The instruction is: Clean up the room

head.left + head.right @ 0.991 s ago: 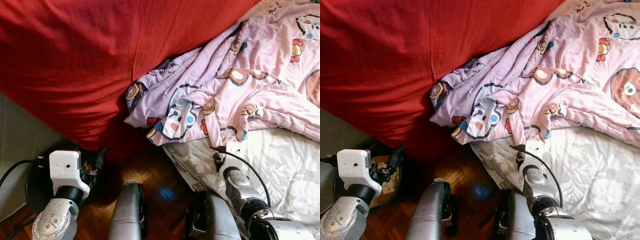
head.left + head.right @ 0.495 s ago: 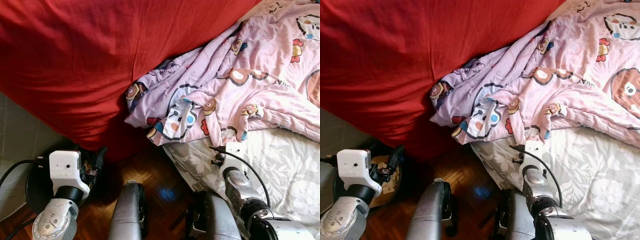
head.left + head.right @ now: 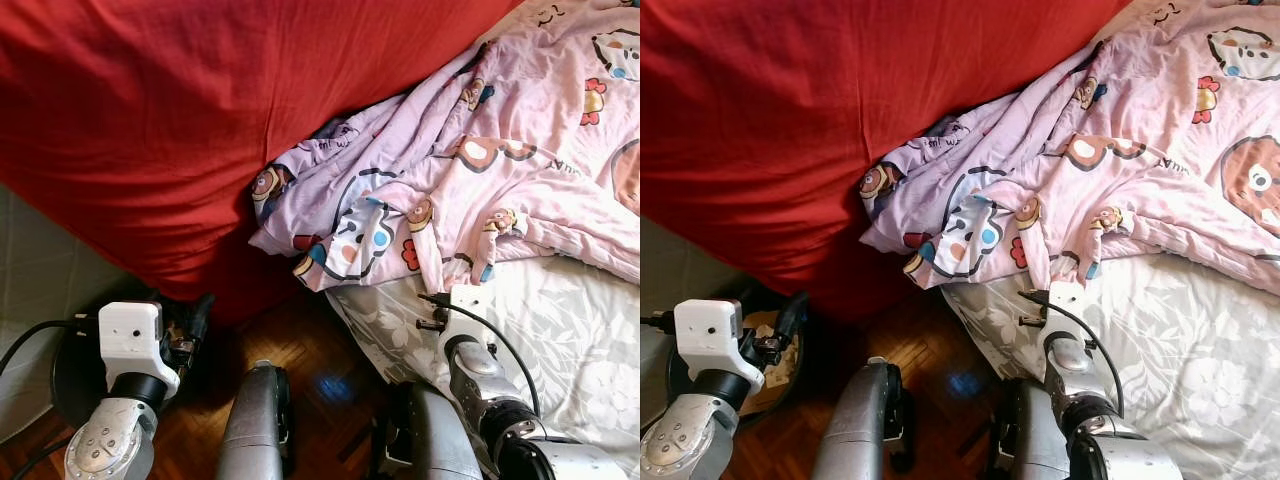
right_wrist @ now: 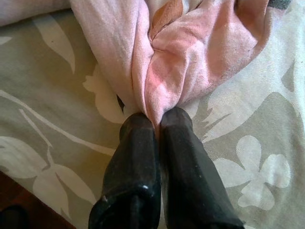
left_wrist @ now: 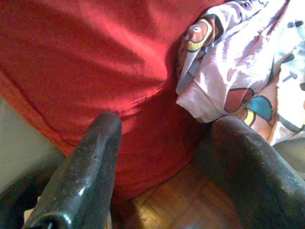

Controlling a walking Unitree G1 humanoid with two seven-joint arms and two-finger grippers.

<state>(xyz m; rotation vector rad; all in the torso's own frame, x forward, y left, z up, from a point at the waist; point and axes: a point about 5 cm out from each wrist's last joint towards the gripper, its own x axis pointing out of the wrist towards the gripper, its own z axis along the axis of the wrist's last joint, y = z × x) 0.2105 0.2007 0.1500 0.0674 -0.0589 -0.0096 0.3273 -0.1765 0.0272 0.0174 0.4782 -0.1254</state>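
- Early days for the tidy-up, by the look of it: the pink cartoon-print blanket [image 3: 480, 170] lies rumpled in a heap across the bed, nothing folded or spread flat yet.
- One step is under way, though. The right gripper [image 4: 157, 125] has its two black fingers pinched together on a fold at the blanket's lower edge, right where the pink cloth meets the grey floral sheet [image 3: 570, 330].
- From the head views, that right arm reaches forward over the near corner of the mattress, with the blanket's hem just ahead of its wrist.
- The left gripper [image 5: 162, 138] is spread wide and holding nothing, hanging low by the bedside; between its fingers you look at the red cover and a corner of the pink blanket beyond.
- What's left, as I judge it: pull the blanket straight or fold it, and sort out the red cover [image 3: 200, 120], which bulges large over the far side of the bed and droops over the edge toward the floor.
- The bed is soft and creased, so cloth will drag and bunch rather than slide cleanly.
- Below, there's dark wood parquet floor [image 3: 320, 370] between the robot's legs and the bed.
- A round dark thing [image 3: 775, 365] sits on the floor by the left arm; I can't tell what it is.
- A strip of pale wall shows at the left edge.
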